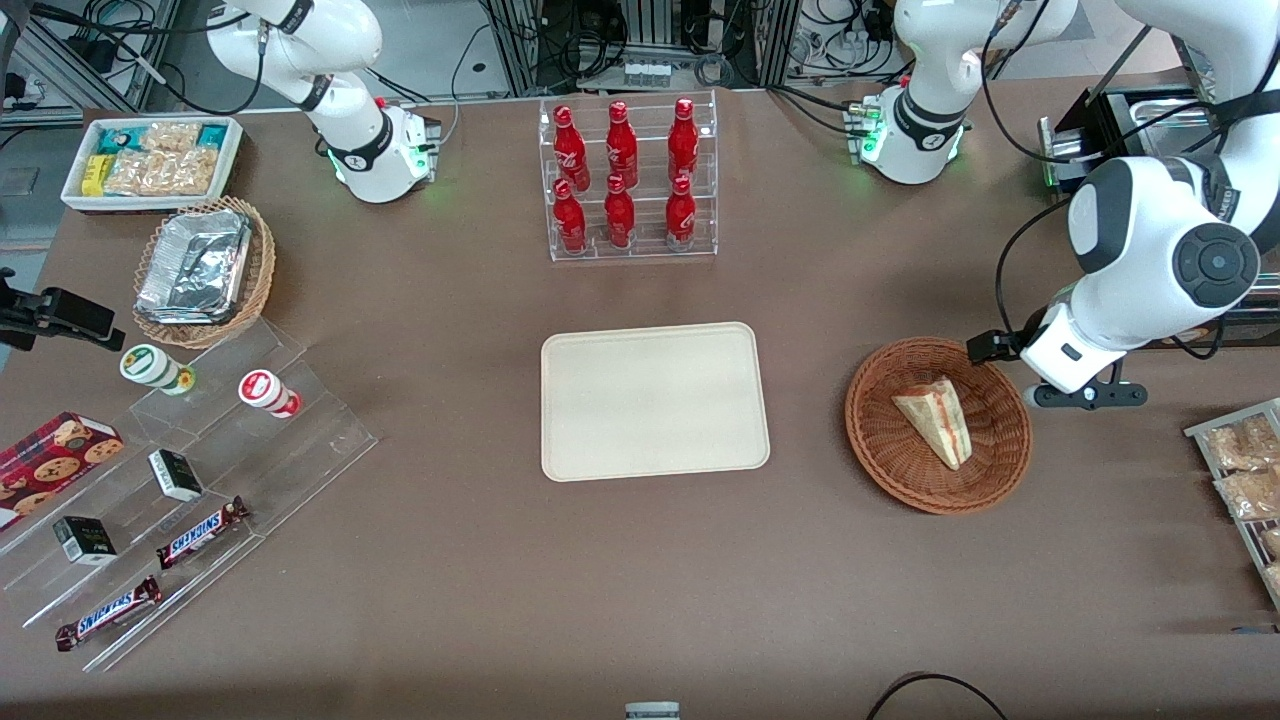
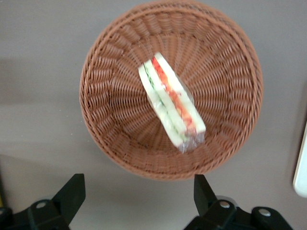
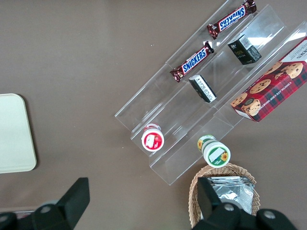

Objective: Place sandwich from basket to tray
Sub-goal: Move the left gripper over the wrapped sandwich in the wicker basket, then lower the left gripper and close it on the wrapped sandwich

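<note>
Sandwich (image 2: 171,101) lying in the wicker basket (image 2: 111,125), working arm's gripper (image 2: 139,197) hovering above the basket's rim — fingers (image 2: 71,192) spread wide, holding nothing — cream tray (image 1: 655,400) beside the basket, bare

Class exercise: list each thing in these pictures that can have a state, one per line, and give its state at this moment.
sandwich: wrapped in clear film, lying in the basket, not gripped
basket: holds only the sandwich
tray: nothing on it
gripper: open, above the table beside the basket, holding nothing
red bottles: six, upright in the clear rack
tan basket: holds foil containers
</note>
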`<act>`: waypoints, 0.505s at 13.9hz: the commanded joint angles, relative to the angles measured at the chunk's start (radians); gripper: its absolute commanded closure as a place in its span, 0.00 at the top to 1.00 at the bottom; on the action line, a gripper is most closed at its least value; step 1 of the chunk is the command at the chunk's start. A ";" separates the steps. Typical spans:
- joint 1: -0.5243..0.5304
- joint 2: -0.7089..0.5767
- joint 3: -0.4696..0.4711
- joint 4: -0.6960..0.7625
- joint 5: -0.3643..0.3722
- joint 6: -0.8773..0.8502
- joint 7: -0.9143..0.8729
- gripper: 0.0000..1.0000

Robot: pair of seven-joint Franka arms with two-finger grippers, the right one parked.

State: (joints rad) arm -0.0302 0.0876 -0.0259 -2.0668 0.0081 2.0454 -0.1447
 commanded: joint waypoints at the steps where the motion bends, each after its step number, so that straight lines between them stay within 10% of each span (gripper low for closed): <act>1: -0.054 -0.002 0.003 -0.055 -0.005 0.109 -0.227 1.00; 7: -0.071 0.076 0.001 -0.072 -0.049 0.266 -0.600 1.00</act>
State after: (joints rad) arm -0.0868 0.1369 -0.0292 -2.1371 -0.0097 2.2484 -0.6343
